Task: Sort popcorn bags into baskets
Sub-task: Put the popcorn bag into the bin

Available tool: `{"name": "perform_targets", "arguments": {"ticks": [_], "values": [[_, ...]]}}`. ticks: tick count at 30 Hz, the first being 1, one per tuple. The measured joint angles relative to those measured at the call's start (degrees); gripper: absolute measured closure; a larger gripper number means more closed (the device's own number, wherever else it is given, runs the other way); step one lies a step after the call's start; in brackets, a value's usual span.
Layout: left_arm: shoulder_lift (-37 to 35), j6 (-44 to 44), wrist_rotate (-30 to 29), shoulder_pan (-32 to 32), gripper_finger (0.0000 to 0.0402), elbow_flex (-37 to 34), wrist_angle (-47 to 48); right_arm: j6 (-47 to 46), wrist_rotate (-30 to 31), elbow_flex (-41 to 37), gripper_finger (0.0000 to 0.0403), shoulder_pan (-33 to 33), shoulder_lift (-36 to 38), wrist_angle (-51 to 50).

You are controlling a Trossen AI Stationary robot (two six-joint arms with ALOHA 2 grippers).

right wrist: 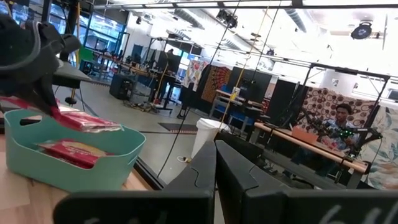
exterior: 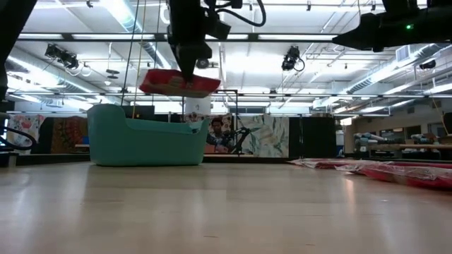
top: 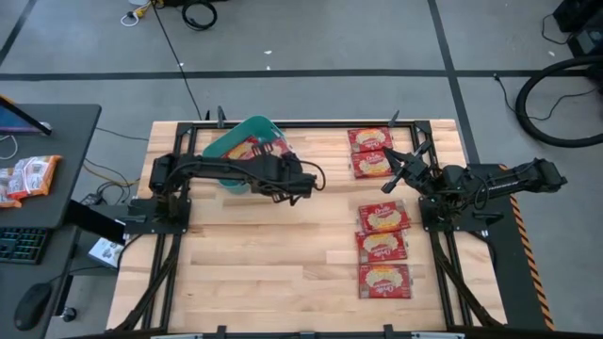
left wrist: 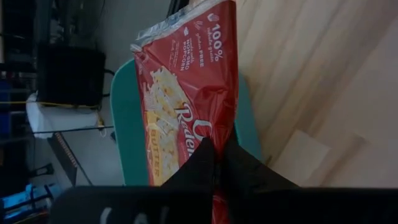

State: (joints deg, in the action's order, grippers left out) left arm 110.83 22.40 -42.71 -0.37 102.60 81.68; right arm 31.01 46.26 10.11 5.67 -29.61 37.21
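Observation:
My left gripper (exterior: 189, 73) hangs over the right end of the teal basket (exterior: 145, 141), shut on a red popcorn bag (exterior: 180, 83) that also shows in its wrist view (left wrist: 186, 93). Another red bag (right wrist: 68, 152) lies inside the basket (top: 236, 141). My right gripper (top: 400, 169) is raised above the table's right side near the far bags, shut and holding nothing (right wrist: 216, 165). Several more bags lie flat on the table: two near the far edge (top: 370, 153) and three in a column toward the near edge (top: 382, 249). My left gripper pinches the popcorn bag between its two fingers (left wrist: 239, 171) at a long edge, about halfway along the packet (left wrist: 211, 134). The fingers come from above, pointing down. The bag is lifted clear and hangs nearly level, slightly tilted, above the basket rim.
A side table stands left of the work table, with an orange-and-white snack packet (top: 28, 177) and a keyboard on it. Bare wood lies between the basket and the right-hand bags and along the near edge. A person (right wrist: 342, 121) sits far behind in the room.

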Motion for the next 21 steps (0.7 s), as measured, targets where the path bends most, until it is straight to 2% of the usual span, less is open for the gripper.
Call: {"name": "perform_targets", "arguments": {"ticks": [5, 9, 15, 21], "values": [[-1.31, -0.03, -1.13, 1.09, 0.0385, -7.63, -3.0, -0.01, -0.02, 0.0, 0.0392, 0.0, -0.02, -0.03], [-5.02, 1.02, -2.99, 3.77, 0.0385, -13.81, -5.38, -0.72, -1.27, 0.0, 0.0392, 0.0, -0.11, 0.35], [-10.72, -1.57, 0.46, 7.94, 0.0385, -22.53, -14.71, -0.84, -2.43, 0.0, 0.0392, 0.0, -0.11, 0.63], [-12.11, -5.06, 3.2, 11.98, 0.0385, -30.01, -23.36, -0.84, -2.43, 0.0, 0.0392, -0.09, -0.11, 0.44]]}}
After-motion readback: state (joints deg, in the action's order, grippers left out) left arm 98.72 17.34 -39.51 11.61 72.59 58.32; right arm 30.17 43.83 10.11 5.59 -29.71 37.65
